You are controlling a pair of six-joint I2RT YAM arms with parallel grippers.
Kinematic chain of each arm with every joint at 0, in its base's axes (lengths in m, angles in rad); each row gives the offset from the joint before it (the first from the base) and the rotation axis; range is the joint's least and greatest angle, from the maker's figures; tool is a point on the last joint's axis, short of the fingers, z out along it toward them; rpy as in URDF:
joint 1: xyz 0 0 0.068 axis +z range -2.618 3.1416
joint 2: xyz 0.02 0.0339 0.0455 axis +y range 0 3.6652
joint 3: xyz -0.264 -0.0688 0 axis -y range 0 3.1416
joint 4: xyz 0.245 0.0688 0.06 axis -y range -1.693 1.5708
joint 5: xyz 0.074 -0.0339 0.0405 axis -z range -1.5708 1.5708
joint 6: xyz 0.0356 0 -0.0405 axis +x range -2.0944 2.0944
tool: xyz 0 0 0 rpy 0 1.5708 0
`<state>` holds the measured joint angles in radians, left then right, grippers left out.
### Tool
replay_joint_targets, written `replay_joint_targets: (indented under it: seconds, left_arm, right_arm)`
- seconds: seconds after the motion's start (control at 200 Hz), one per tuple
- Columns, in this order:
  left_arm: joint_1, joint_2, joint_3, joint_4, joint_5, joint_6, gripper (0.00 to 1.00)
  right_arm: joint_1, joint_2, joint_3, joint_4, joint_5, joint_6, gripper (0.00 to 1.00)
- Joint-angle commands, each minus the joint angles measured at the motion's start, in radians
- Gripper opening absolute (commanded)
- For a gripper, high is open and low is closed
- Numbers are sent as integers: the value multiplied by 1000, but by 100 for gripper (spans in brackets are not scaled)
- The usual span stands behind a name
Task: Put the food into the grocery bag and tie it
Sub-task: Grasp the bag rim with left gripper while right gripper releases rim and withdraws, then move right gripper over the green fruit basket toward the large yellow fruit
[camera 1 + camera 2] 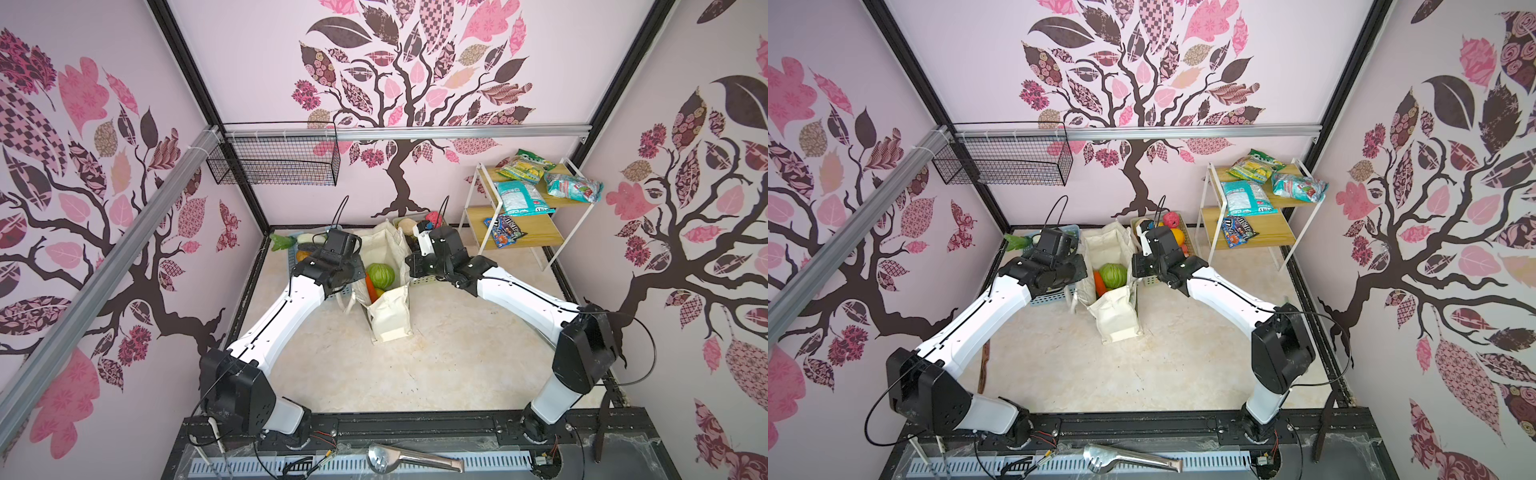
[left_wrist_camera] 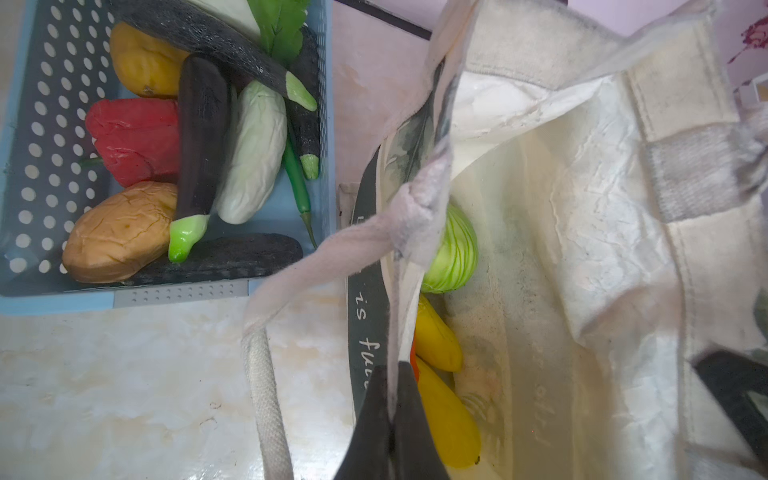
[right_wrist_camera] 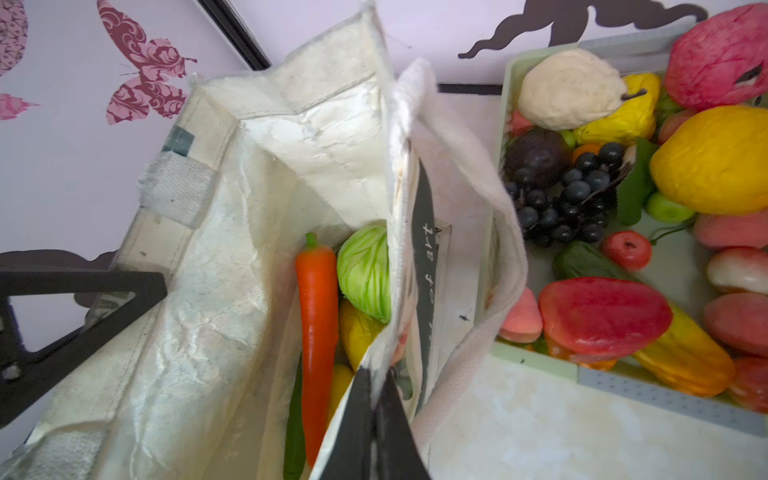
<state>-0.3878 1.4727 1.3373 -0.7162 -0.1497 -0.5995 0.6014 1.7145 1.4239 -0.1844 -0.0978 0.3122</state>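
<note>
We had the left tool (image 2: 390,419) and right tool (image 3: 380,415) each pinched shut on opposite rims of the grocery bag (image 1: 390,320) — likely to close it over the food (image 1: 380,275).

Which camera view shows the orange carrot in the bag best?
The right wrist view: it shows the carrot nearly whole inside the grocery bag. Both top views show it small beside the cabbage; the left wrist view shows only an orange sliver.

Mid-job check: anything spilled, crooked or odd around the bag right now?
Nothing spilled; carrot and cabbage sit inside the grocery bag. Left gripper and right gripper pinch its rim while both strap handles hang loose outside. Metal tongs lie on the front ledge.
</note>
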Motion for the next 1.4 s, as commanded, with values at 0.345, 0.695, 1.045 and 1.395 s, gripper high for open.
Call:
replay_joint_targets:
  seconds: [0.345,0.695,1.045,1.395]
  left_arm:
    - [53,115,80,96,32,6,0]
    - [84,132,132,70,75,45,0]
    - [98,96,120,64,84,29,0]
    - [99,76,100,57,124,30,0]
  right_arm:
    - [-49,88,53,-42,24,-99,36]
    - [-74,-71,-24,-67,58,-89,57]
    - [-124,-136,-44,-92,150,-80,67]
    - [-174,110,63,-65,313,-148,75]
